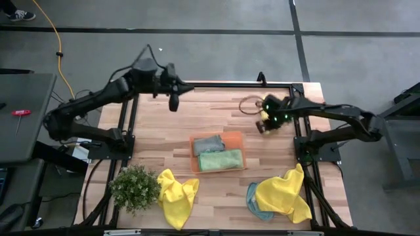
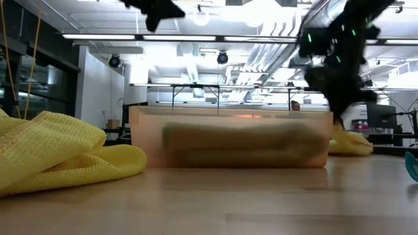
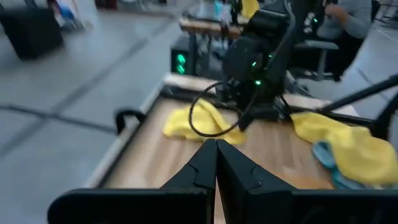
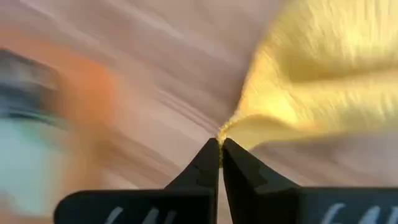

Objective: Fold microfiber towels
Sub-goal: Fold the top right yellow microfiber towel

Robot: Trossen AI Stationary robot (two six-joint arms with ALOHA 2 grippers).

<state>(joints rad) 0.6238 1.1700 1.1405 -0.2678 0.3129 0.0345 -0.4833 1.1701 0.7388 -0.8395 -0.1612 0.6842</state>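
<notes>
**High view.** Right gripper [image 1: 264,124] hangs over the far right part of the table [image 1: 157,141], well apart from the left gripper [image 1: 174,103], which waits raised over the far left. Between them and nearer the front lies the orange tray [image 1: 233,137], holding a grey-blue towel [image 1: 209,143] and a folded pale green towel [image 1: 221,159]. Unfolded work remains at the front edge: a crumpled yellow towel [image 1: 177,196] beside the potted plant [image 1: 134,187], and another yellow towel [image 1: 285,193] lying over a teal towel [image 1: 252,200].

**Low view.** We see a yellow heap [image 2: 349,142] behind the tray, below the blurred right gripper.

**Left wrist view.** The left gripper's fingers are pressed together on nothing. Across the table the right arm stands over the pinched yellow towel [image 3: 199,121].

**Right wrist view.** The right gripper's fingers are closed on one point of this towel's edge, with the cloth trailing away over the wood.

**Method.** We judge the step to be dragging the towel to open table for spreading. We would keep the pinch firm and draw low and steadily, so the cloth lies flat. We would then bring the left gripper to a neighbouring corner before folding.
</notes>
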